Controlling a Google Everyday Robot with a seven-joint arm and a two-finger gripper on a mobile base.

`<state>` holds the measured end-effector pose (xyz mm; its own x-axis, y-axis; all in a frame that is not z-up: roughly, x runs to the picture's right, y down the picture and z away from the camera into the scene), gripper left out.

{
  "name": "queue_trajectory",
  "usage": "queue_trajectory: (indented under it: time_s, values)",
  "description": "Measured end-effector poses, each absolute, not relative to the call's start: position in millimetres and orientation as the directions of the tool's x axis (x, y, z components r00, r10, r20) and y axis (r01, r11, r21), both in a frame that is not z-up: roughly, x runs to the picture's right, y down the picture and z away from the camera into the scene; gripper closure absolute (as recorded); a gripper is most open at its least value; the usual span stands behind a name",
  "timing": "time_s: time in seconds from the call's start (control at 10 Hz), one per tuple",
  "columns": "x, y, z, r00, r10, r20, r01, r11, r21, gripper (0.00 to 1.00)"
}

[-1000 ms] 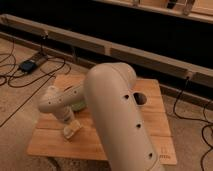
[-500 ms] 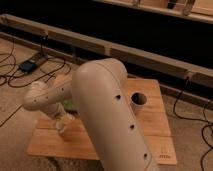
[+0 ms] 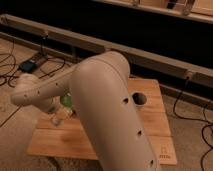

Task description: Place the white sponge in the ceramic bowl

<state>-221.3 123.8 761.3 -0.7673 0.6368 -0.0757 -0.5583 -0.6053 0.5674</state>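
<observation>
The green ceramic bowl sits on the left part of the wooden table, mostly hidden behind my arm. My gripper hangs just in front of the bowl, at its near-left edge, well above the table. A small cream block at its tip looks like the white sponge, held between the jaws. My big beige arm fills the middle of the view and hides the table's centre.
A small white cylindrical cup stands at the table's back right. Cables and a power brick lie on the floor to the left. A long rail runs behind the table. More cables lie on the right.
My arm has swung to the left and slightly away from the camera. The gripper has moved from the table's front-left up closer to the green bowl.
</observation>
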Motion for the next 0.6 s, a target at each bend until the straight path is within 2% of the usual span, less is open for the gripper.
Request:
queue_trajectory:
  time_s: [0.6]
  values:
    - [-197.7, 56.4, 796.4, -0.79, 0.613, 0.002, -0.435, -0.563, 0.702, 1.0]
